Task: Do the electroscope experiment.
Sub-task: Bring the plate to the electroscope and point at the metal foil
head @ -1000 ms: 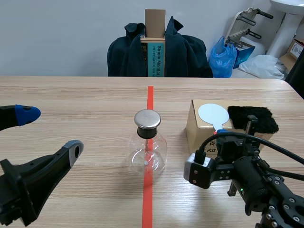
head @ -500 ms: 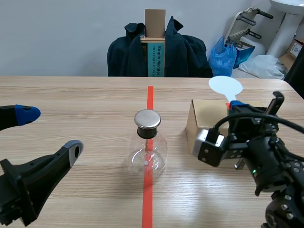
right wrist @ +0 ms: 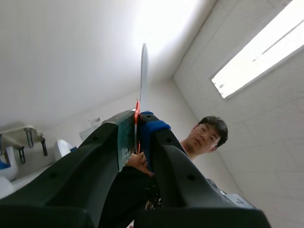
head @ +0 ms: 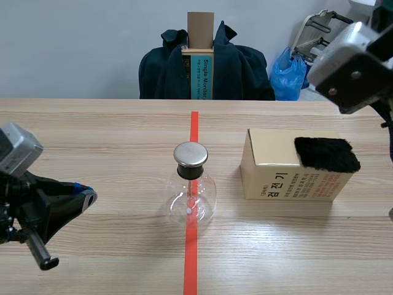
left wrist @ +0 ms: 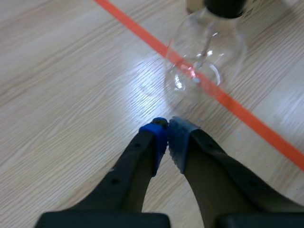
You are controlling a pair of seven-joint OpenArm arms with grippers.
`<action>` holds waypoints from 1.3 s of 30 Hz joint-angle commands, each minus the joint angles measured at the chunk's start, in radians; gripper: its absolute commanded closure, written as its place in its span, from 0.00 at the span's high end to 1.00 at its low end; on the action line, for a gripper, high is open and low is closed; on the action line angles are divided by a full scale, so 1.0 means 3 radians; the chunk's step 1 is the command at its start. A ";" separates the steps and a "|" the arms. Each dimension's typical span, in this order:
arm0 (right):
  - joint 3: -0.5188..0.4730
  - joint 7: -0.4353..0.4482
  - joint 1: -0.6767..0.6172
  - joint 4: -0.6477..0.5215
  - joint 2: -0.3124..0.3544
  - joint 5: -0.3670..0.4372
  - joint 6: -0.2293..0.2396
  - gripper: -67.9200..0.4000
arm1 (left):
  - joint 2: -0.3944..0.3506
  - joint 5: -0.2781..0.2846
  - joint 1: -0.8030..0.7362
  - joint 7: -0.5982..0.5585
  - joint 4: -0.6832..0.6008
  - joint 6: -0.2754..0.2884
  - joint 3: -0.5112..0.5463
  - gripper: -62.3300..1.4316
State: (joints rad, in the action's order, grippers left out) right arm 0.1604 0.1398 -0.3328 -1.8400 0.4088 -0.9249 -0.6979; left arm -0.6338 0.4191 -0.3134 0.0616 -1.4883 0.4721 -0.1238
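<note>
— Where can a gripper pass beside the flask [head: 192,190]?
— On its left the table [head: 110,135] is bare up to the left gripper [head: 88,198]. On its right the box [head: 288,178] stands near, leaving a gap.

Flask [left wrist: 205,57]: clear glossy glass with bright glints, just ahead of the left gripper [left wrist: 166,127].
Cap [head: 191,154]: brushed grey metal with a dull sheen, over a matt black stopper [head: 190,172].
Table [head: 92,135]: pale wood grain, smooth, faintly shiny under the left gripper.
Tape line [left wrist: 137,28]: flat orange-red, matt.
Box [head: 288,178]: tan cardboard, matt, printed.
Fur pad [head: 326,153]: black, fuzzy, rough nap.
Pads [left wrist: 154,137]: soft, dotted, blue and grey, on matt black fingers [left wrist: 126,171].
Paddle [right wrist: 143,71]: thin, smooth, white, edge-on between the right gripper [right wrist: 137,118] tips.
</note>
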 commanded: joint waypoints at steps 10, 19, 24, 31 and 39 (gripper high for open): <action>-0.0038 0.0156 0.0029 -0.0266 -0.0006 0.0209 -0.0283 0.02 | 0.0441 -0.0315 0.0885 -0.0907 0.1024 0.0075 -0.0799 0.07; -0.0061 0.0128 0.0057 -0.0322 -0.0005 0.0271 -0.0283 0.02 | 0.0727 -0.0674 0.0992 -0.1146 0.1364 0.0045 -0.1025 0.07; -0.0042 0.0172 0.0056 -0.0322 -0.0014 0.0281 -0.0189 0.02 | 0.0783 -0.0692 0.0992 -0.1169 0.1383 0.0031 -0.1045 0.07; -0.0025 0.0385 0.0081 -0.0248 -0.0014 0.0154 0.0418 0.02 | 0.0782 -0.0693 0.0991 -0.1165 0.1383 0.0031 -0.1045 0.07; 0.0376 0.0635 0.0379 0.0544 -0.0015 -0.0270 0.0472 0.02 | 0.0781 -0.0692 0.0991 -0.1165 0.1383 0.0031 -0.1045 0.07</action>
State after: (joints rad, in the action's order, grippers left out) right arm 0.2710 0.3325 -0.2447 -1.6825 0.4046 -1.0088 -0.5407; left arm -0.3992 0.2054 -0.0219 -0.2707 -1.0523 0.4789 -0.4381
